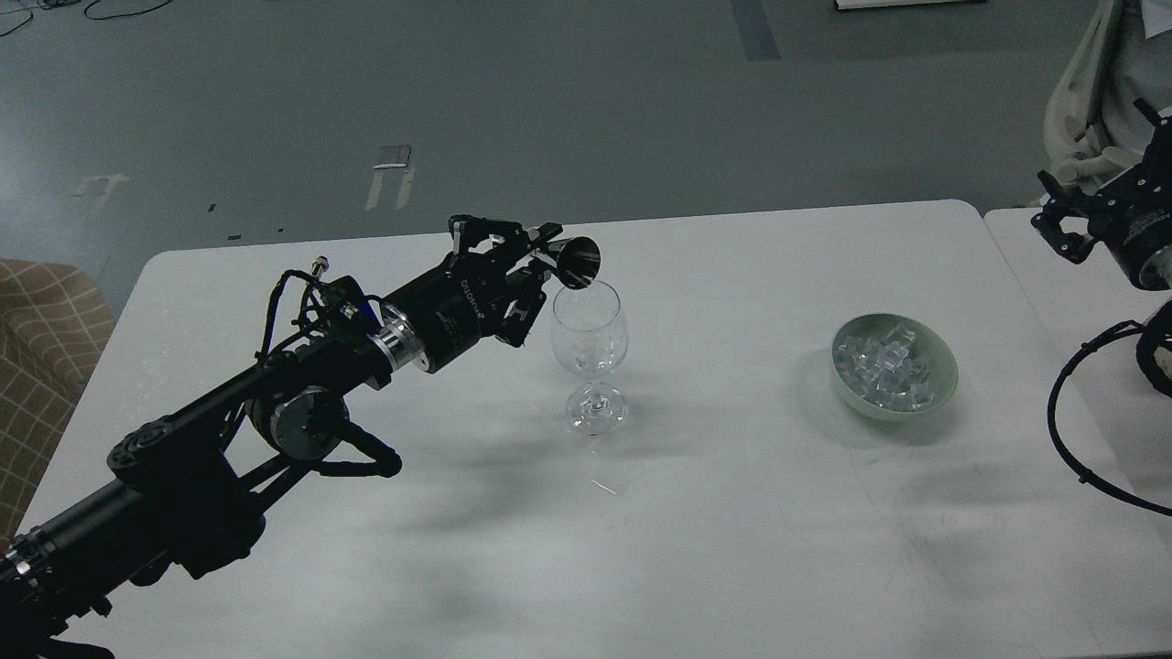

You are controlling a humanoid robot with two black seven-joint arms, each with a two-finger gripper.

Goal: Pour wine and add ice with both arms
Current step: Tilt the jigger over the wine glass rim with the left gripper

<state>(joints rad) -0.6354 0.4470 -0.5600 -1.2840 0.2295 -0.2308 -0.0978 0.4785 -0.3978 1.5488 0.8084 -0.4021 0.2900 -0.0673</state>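
My left arm [275, 403] reaches in from the lower left across the white bench [732, 513], and my left hand [536, 261] is closed on a small dark cup [579, 263]. The cup is tipped on its side, its open mouth facing me and its lower edge just over the near rim of the glass [591, 352]. The glass stands upright near the middle of the bench, clear, with something pale and glinting low in its bowl; I cannot tell whether that is liquid or only reflections. A few small wet streaks [609, 485] lie on the bench in front of its foot.

The ice [886, 364] is heaped in a pale green bowl [943, 375], which sits well apart from the glass, to its right.

My right arm [1135, 275] is at the right edge, raised beyond the bench edge and well apart from the bowl. My right hand [1062, 229] shows dark claws, but I cannot tell how far apart they stand. It appears to hold nothing.
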